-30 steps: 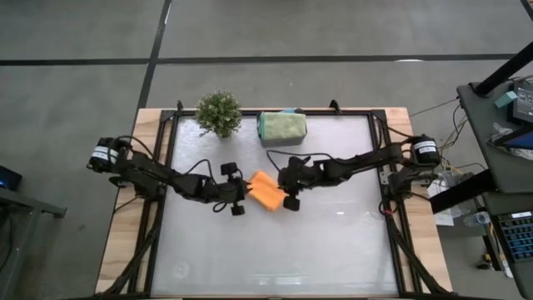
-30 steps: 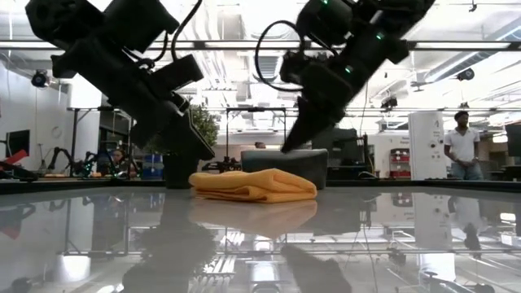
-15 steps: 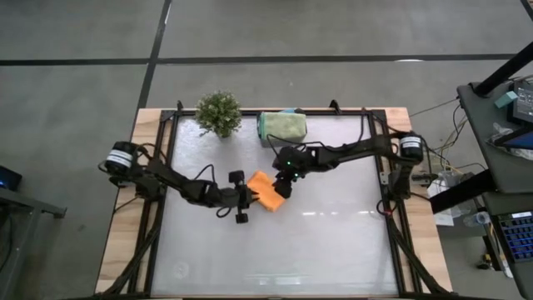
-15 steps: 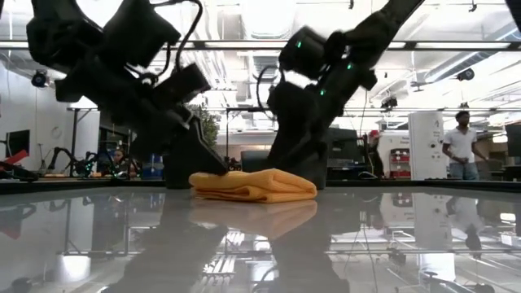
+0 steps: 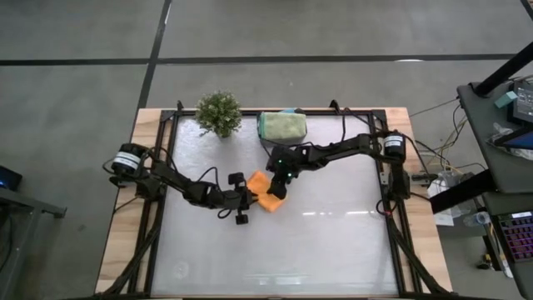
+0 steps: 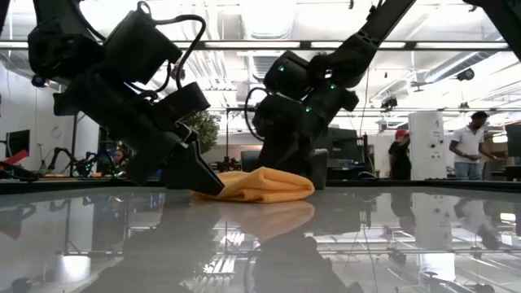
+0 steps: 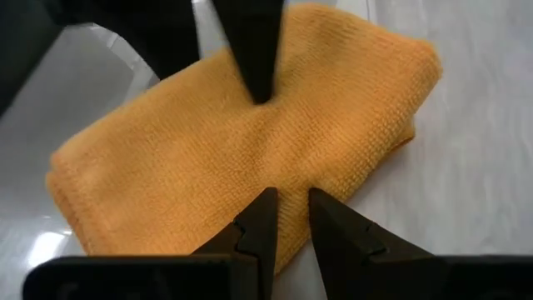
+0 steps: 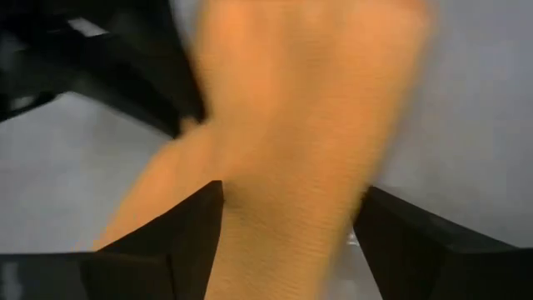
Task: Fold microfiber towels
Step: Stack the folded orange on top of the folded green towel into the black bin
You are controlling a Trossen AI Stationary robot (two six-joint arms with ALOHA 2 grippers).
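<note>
Towel work sits mid-counter: I have the orange towel [image 5: 265, 192] lying folded into a thick pad on the counter [image 5: 333, 242], with both arms converged on it from opposite sides. My left tool [image 7: 287, 215] presses down on the near edge of the cloth, its fingers nearly together and pinning fabric rather than lifting it; I judge that is there to keep the fold from springing apart. My right tool [image 8: 287, 225] hangs over the far half with its fingers spread wide, the cloth showing between them but not clamped, so I read it as released. One finger [image 7: 250, 50] of it points down onto the pad's middle, seen from the left wrist. A green towel [image 5: 282, 127] rests folded at the counter's far edge beside the potted plant [image 5: 219, 112], presumably where finished ones go.
</note>
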